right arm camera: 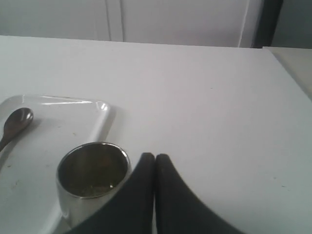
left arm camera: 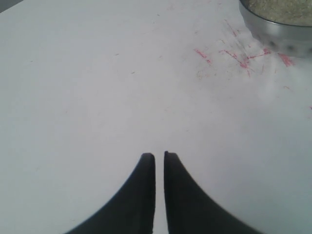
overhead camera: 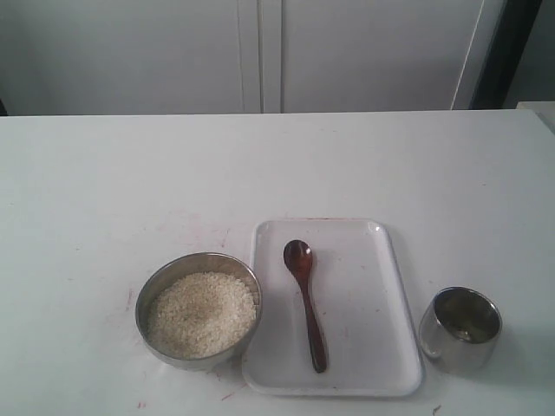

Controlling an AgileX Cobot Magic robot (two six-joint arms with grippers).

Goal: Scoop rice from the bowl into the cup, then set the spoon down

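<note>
The dull metal bowl [overhead camera: 199,309] stands at the front left of the table, filled with off-white rice [overhead camera: 201,314]. Its rim [left arm camera: 278,27] also shows in the left wrist view. The dark wooden spoon [overhead camera: 305,302] lies on the white tray [overhead camera: 381,347], scoop toward the back; its scoop [right arm camera: 17,121] shows in the right wrist view. The shiny steel cup [overhead camera: 460,328] stands right of the tray and looks almost empty. My left gripper [left arm camera: 159,155] hangs over bare table, shut with a thin slit, holding nothing. My right gripper [right arm camera: 155,156] is shut beside the cup [right arm camera: 92,178]. Neither gripper appears in the exterior view.
Red scribble marks [left arm camera: 234,56] stain the white table [overhead camera: 113,191] near the bowl. White cabinet doors [overhead camera: 260,52] stand behind the table's far edge. The tray's raised rim [right arm camera: 100,114] lies next to the cup.
</note>
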